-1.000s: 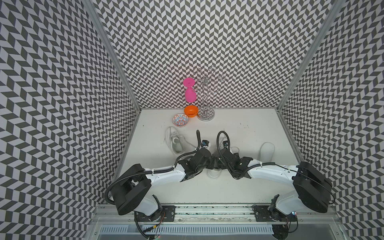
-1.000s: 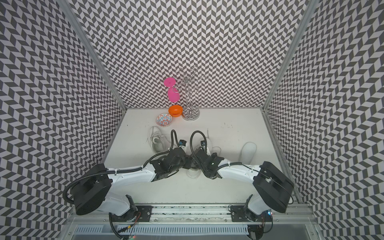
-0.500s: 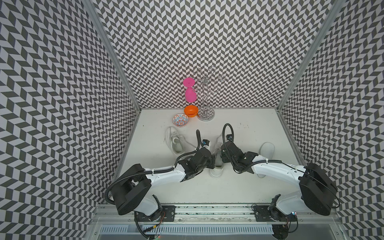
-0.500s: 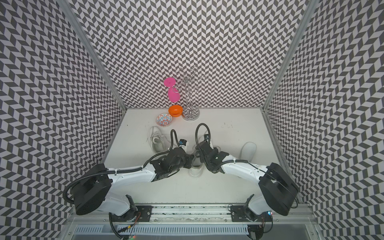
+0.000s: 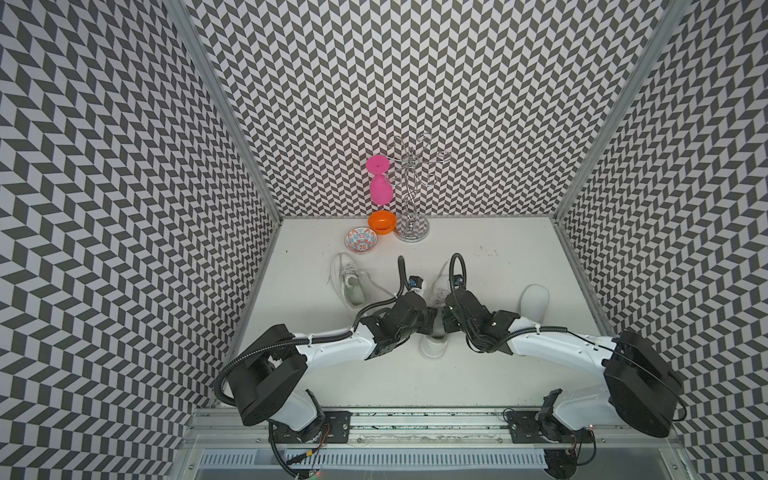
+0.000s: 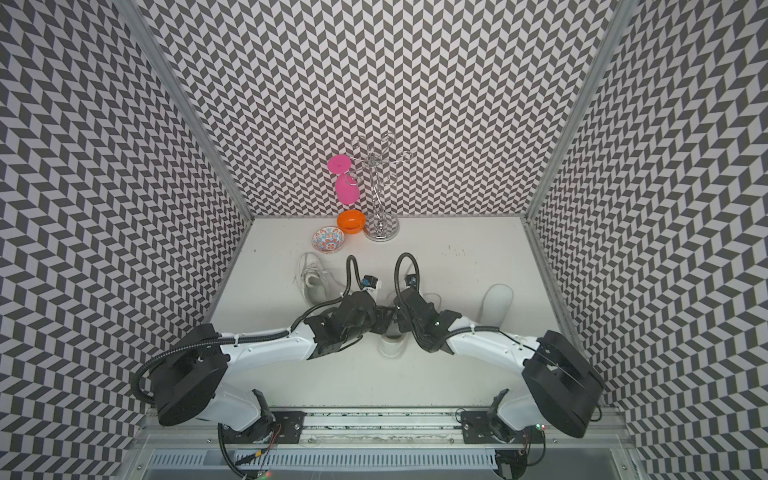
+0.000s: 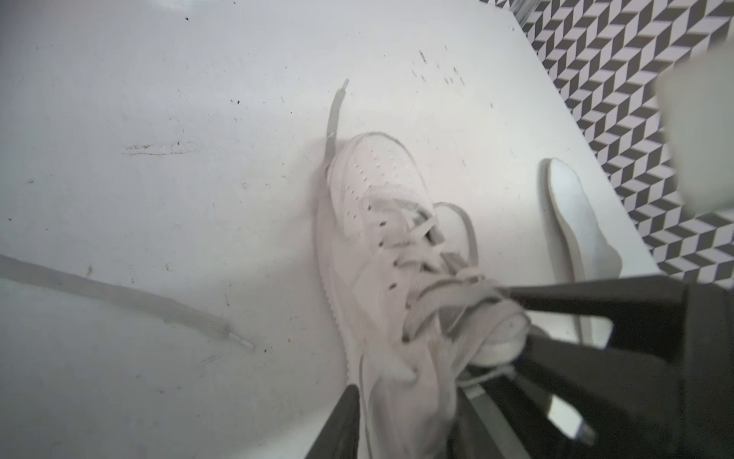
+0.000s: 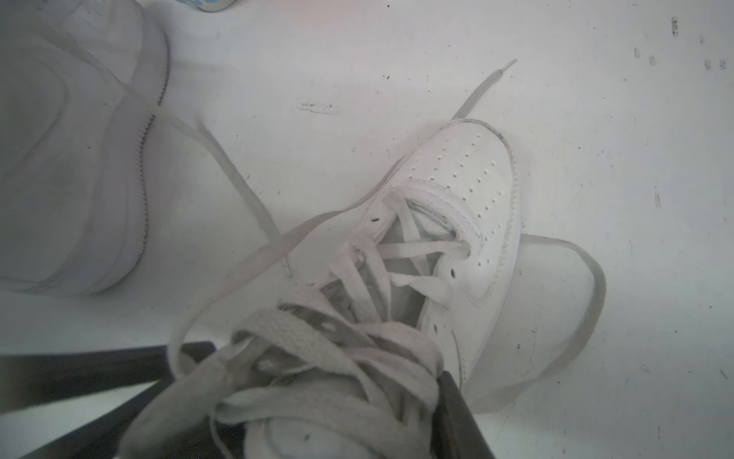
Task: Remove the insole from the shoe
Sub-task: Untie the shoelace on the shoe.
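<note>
A white lace-up shoe (image 5: 441, 286) (image 8: 468, 186) lies mid-table, toe toward the back wall, heel (image 6: 390, 350) toward the front. Both arms meet over its opening. My right gripper (image 5: 445, 322) (image 8: 317, 405) is shut on the tongue and bunched laces; its black fingers (image 7: 576, 298) pinch the tongue tip. My left gripper (image 5: 428, 324) (image 7: 405, 401) stands open astride the shoe's side wall, its fingers (image 8: 99, 369) apart. Laces and tongue hide the inside of this shoe. An insole (image 5: 534, 303) (image 7: 572, 214) lies flat on the table to the right, apart from the shoe.
A second white shoe (image 5: 351, 286) (image 8: 59, 159) lies left of the arms, its lace trailing across the table. At the back stand a patterned bowl (image 5: 360, 242), an orange bowl (image 5: 381, 222), a chrome wire stand (image 5: 411, 226) and a pink glass (image 5: 380, 189). Patterned walls enclose three sides.
The right gripper closed on the tongue and laces. The left gripper's jaws opened. The shoe stayed in place.
</note>
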Robot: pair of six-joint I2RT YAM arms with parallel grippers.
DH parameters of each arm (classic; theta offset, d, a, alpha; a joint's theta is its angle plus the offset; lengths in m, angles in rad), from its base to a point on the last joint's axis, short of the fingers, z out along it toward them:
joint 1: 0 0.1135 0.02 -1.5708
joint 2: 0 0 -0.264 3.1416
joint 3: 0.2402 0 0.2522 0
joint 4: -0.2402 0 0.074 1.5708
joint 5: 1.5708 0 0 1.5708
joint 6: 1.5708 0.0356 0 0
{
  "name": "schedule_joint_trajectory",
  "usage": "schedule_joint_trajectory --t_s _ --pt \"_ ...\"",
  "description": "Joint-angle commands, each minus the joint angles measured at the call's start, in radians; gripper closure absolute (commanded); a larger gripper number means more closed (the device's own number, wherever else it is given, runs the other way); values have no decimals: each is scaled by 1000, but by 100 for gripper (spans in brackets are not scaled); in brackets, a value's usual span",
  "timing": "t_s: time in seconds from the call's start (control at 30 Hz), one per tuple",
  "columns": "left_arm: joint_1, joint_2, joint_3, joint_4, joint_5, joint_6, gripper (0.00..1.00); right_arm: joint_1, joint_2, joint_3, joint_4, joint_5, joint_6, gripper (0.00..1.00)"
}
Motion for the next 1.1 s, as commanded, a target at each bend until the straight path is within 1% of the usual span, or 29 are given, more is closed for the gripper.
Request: schedule_joint_trajectory --t_s 0.0,0.07,0.2,0.27,0.3,0.4,0.5,0.57,0.7,0.8,0.9,0.97,1.0,1.03,1.07 --pt "7 25 39 26 -3 12 55 13 -52 -31 65 -29 3 73" --pt "19 48 52 26 12 19 54 13 -62 -40 73 -26 5 73" --pt "36 90 72 0 41 20 62 13 -65 -39 52 28 36 73" --pt "34 75 51 11 47 19 62 12 -65 -39 37 63 57 72" --pt "31 57 28 27 51 16 61 12 -63 -37 31 69 60 72" --pt "16 -20 -39 72 44 28 52 12 -54 -37 42 59 57 72" --pt "16 -78 -81 81 27 33 44 11 -43 -34 50 53 54 72" --pt "16 -82 -90 77 29 45 43 12 -42 -34 57 46 48 72" --pt "15 -36 -74 70 66 59 44 12 -43 -27 58 45 48 72" --pt "15 15 -49 54 85 56 50 11 -43 -28 51 53 48 72" --pt "16 45 -28 24 60 49 57 11 -48 -34 41 74 51 71" --pt "25 43 -31 2 23 38 77 6 -50 -40 23 100 60 71" --pt "32 34 -36 -5 8 31 83 -2 -50 -43 9 112 63 71" --pt "41 20 -51 -8 -8 24 88 -14 -52 -49 -3 120 67 71" --pt "50 4 -65 -8 -21 17 90 -31 -59 -60 -13 124 73 71"
